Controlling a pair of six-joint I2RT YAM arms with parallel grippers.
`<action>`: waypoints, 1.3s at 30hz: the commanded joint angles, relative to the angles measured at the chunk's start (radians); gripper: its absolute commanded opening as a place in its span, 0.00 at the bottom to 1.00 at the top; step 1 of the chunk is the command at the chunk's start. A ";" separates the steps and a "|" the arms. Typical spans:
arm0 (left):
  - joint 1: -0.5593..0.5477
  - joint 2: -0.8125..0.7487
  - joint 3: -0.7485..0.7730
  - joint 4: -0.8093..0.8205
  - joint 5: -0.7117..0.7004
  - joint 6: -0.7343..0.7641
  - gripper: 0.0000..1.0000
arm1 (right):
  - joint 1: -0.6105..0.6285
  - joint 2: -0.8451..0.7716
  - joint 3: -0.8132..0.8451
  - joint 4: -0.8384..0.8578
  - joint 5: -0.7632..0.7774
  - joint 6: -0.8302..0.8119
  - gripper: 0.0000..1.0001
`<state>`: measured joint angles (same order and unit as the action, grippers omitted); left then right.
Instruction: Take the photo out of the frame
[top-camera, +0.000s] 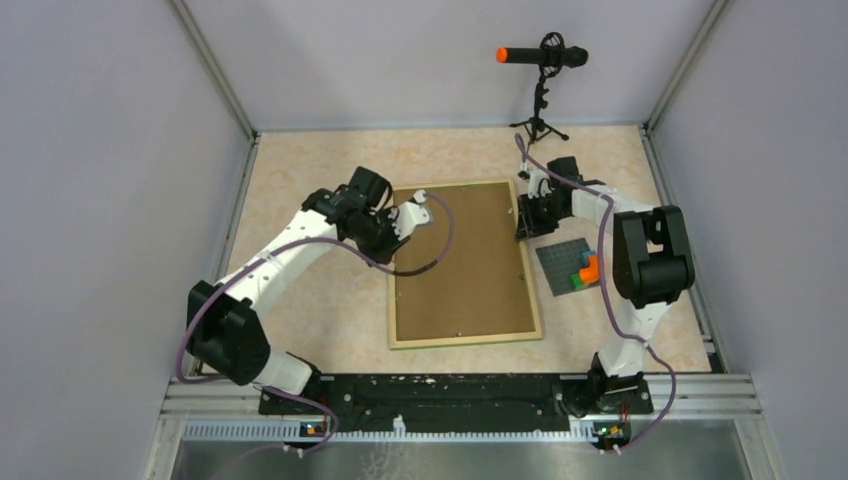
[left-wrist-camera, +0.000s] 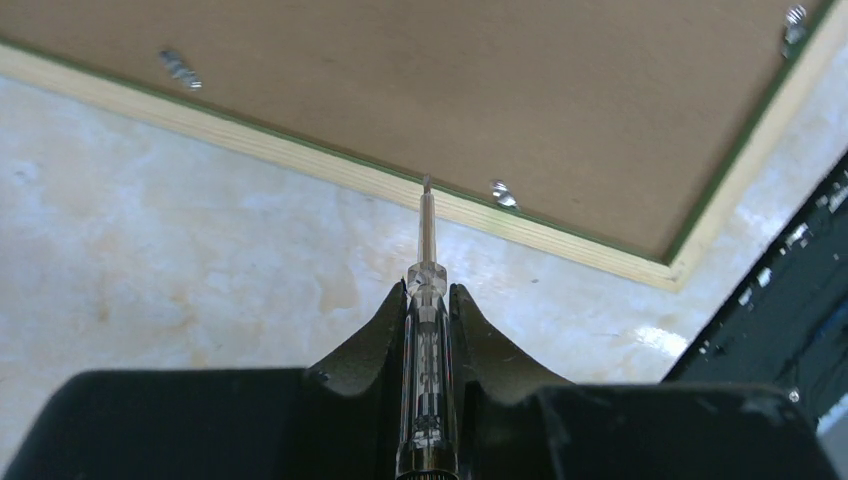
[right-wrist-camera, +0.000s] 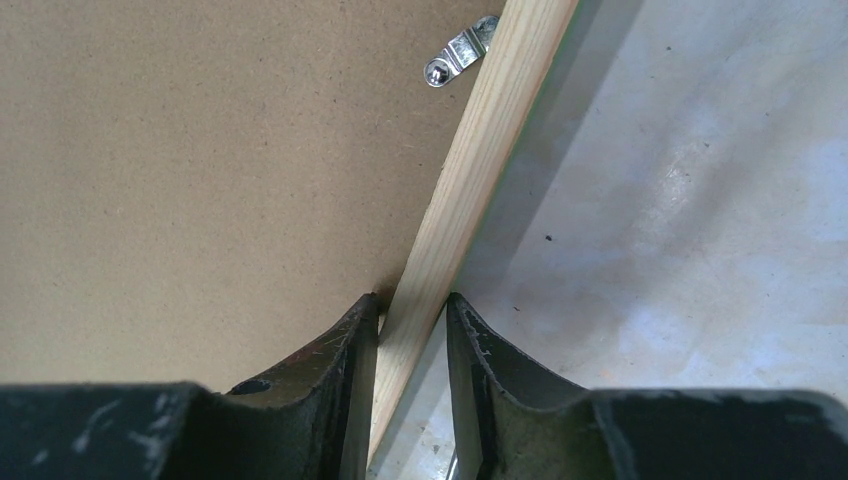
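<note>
The frame (top-camera: 465, 265) lies face down in the middle of the table, brown fibreboard back up, with a light wood edge. The photo is hidden. My left gripper (top-camera: 416, 213) is at the frame's upper left edge, shut on a clear-handled screwdriver (left-wrist-camera: 428, 340). The screwdriver's tip is in the air above the wood edge (left-wrist-camera: 300, 155) beside a metal clip (left-wrist-camera: 503, 194). My right gripper (top-camera: 523, 228) straddles the frame's right wood edge (right-wrist-camera: 480, 150), one finger on the back board and one outside, closed on the edge. Another clip (right-wrist-camera: 458, 52) sits farther along.
A grey baseplate (top-camera: 558, 262) with coloured bricks (top-camera: 588, 268) lies right of the frame, under the right arm. A microphone on a tripod (top-camera: 541, 90) stands at the back. A black rail (top-camera: 440, 390) runs along the near edge. Enclosure walls stand on three sides.
</note>
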<state>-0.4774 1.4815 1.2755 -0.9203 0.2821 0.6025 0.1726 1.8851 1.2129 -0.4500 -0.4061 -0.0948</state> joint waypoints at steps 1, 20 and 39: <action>-0.075 -0.060 -0.064 -0.049 0.000 0.052 0.00 | 0.007 0.030 0.008 -0.015 -0.045 -0.020 0.31; -0.343 -0.025 -0.127 -0.035 -0.371 0.011 0.00 | 0.006 0.036 -0.013 -0.004 -0.014 -0.020 0.30; -0.355 -0.007 -0.148 0.022 -0.366 0.019 0.00 | 0.007 0.048 -0.012 -0.006 -0.010 -0.020 0.30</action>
<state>-0.8268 1.4654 1.1397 -0.9436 -0.0696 0.6239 0.1688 1.8881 1.2121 -0.4473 -0.4129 -0.0959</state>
